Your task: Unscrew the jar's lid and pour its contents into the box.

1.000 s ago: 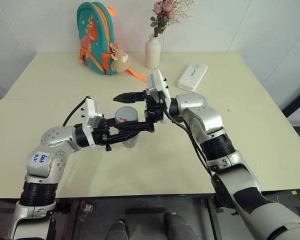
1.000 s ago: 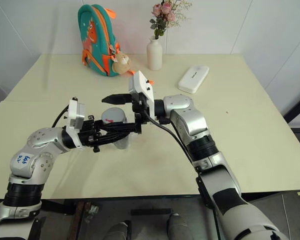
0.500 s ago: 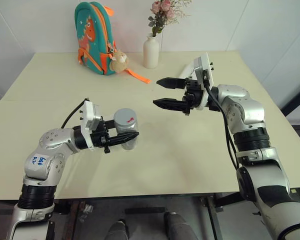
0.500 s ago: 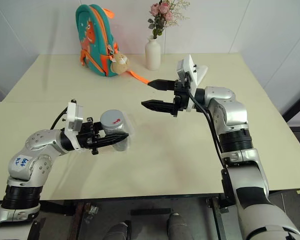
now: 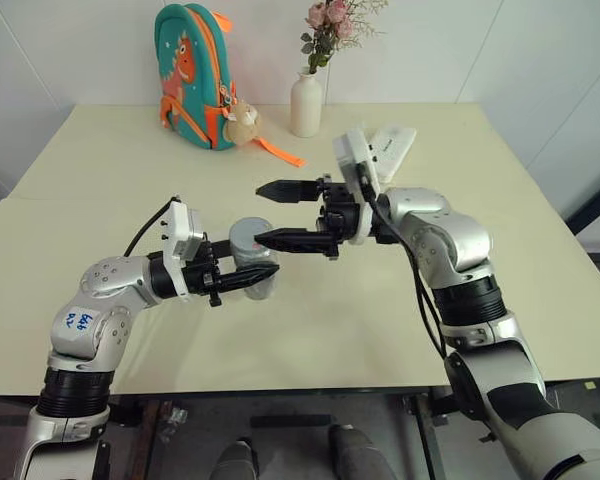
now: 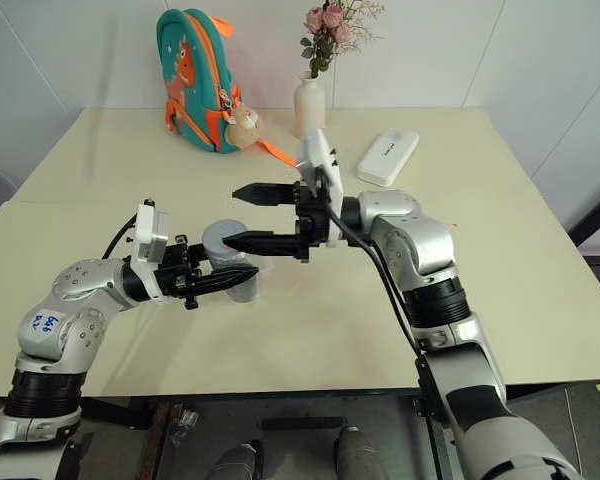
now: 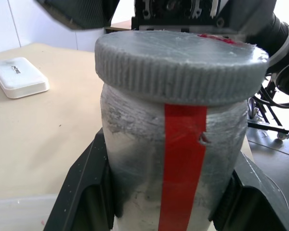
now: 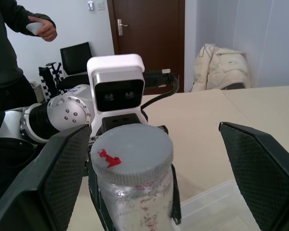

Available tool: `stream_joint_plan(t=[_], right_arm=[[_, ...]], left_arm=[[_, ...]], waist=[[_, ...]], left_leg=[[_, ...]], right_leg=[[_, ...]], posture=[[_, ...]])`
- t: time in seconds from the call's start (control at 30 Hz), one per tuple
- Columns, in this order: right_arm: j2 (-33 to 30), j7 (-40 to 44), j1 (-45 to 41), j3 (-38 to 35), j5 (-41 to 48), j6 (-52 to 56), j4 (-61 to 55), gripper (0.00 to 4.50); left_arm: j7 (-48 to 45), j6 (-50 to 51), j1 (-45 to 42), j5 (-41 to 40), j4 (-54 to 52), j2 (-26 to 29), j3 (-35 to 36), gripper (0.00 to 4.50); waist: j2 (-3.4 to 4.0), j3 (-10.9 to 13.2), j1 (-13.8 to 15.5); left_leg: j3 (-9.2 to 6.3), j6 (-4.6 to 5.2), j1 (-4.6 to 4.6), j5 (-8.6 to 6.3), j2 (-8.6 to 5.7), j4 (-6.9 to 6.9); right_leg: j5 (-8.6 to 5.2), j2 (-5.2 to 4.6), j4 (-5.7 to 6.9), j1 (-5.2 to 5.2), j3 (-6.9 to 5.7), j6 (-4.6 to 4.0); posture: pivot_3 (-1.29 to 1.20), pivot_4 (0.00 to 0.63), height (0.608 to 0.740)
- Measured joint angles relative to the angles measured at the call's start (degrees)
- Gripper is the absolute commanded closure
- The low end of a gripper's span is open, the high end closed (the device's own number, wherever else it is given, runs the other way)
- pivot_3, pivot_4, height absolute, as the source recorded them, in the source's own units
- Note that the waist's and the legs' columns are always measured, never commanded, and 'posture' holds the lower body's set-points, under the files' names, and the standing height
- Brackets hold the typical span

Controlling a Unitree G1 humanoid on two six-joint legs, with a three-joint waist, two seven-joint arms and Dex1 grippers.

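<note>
My left gripper (image 5: 256, 270) is shut on the jar (image 5: 252, 268), holding it upright a little above the table (image 5: 120, 180). The jar's wall is cloudy with a red stripe (image 7: 183, 159), so the contents cannot be made out. The grey lid (image 5: 248, 236) sits on the jar and has a red mark (image 8: 106, 157) on top. My right gripper (image 5: 257, 214) is open and level with the lid. Its fingers (image 8: 62, 178) are not yet around the lid. The clear box (image 8: 216, 204) lies on the table just beside the jar.
A teal backpack (image 5: 192, 75), a white vase with flowers (image 5: 305, 103) and a flat white case (image 5: 388, 145) stand along the table's far side. A person (image 8: 9, 57) stands beyond the table in the right wrist view.
My right gripper was at the lid a second ago and swung away to the right. It has now come back left, still open. My left gripper has kept the jar still.
</note>
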Motion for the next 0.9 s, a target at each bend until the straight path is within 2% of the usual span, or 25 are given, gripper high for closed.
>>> stream_joint_plan(t=[0.27,0.6,0.83,0.9], right_arm=[[3.75,-2.18,-1.68,2.85,-4.58,-4.52,2.96,0.04],[3.82,-2.45,-2.16,3.10,-5.05,-5.45,4.79,0.04],[-0.77,-0.28,-2.57,0.73,-1.23,-3.48,5.17,0.04],[-3.85,-1.05,-2.57,-3.23,-0.04,-3.17,5.81,0.04]], left_arm=[[-0.07,0.04,-2.47,0.15,2.13,-0.22,-0.54,2.55],[-0.58,-0.03,-3.97,0.36,3.81,-0.24,-1.15,2.55],[0.90,-0.03,-4.24,0.43,3.83,-0.33,0.16,2.55],[0.03,-0.04,-3.50,0.57,3.29,-0.25,-0.49,2.55]], waist=[[0.00,0.00,-0.07],[0.00,0.00,-0.14],[0.00,0.00,0.02],[0.00,0.00,0.06]], left_leg=[[-0.01,0.00,0.00,0.00,0.00,-0.01],[-0.01,0.00,0.01,0.00,0.00,-0.02],[-0.01,0.00,0.00,0.00,0.00,-0.01],[0.00,0.00,-0.02,0.00,-0.01,-0.01]], right_leg=[[0.00,0.00,0.02,-0.02,-0.01,0.00],[0.00,0.01,0.06,-0.02,-0.01,-0.01],[0.00,0.00,0.04,-0.02,-0.01,-0.01],[0.00,-0.01,0.01,-0.02,0.00,-0.01]], posture=[[0.00,0.150,0.740],[0.00,0.150,0.740],[0.00,0.150,0.740],[0.00,0.150,0.740]])
